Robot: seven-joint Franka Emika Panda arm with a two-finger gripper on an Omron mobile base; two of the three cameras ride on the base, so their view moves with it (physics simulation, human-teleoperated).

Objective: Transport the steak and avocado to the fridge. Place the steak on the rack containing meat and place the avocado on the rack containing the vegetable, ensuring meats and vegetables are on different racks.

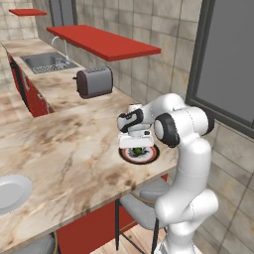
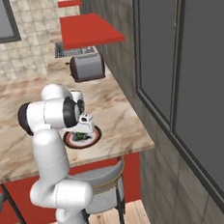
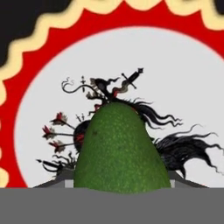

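The gripper point(image 1: 137, 149) was found lowered over a round plate point(image 1: 149, 158) near the right end of the marble counter point(image 1: 64, 149), the arm bent down above it. The avocado point(image 3: 120, 148), dark green and finely speckled, was seen in the hand view rising from the bottom edge against the plate's pale centre; in the base views a green patch point(image 2: 80, 135) was noted directly under the hand. The jaws were judged drawn in on the avocado, though the finger tips themselves could not be made out behind the fruit. The plate's decoration was recorded as a red band, a scalloped cream border and a black ink-style drawing with a sword and red-tipped arrows; no legible lettering or brand was found on it. A dark toaster point(image 1: 94, 82) was noted further along the counter, unmarked, with a sink point(image 1: 45, 62) beyond it and a red shelf point(image 1: 104, 42) on the wall above. A grey plate point(image 1: 12, 192) was observed at the counter's left edge. A grey stool point(image 2: 103, 180) was noted beneath the counter.
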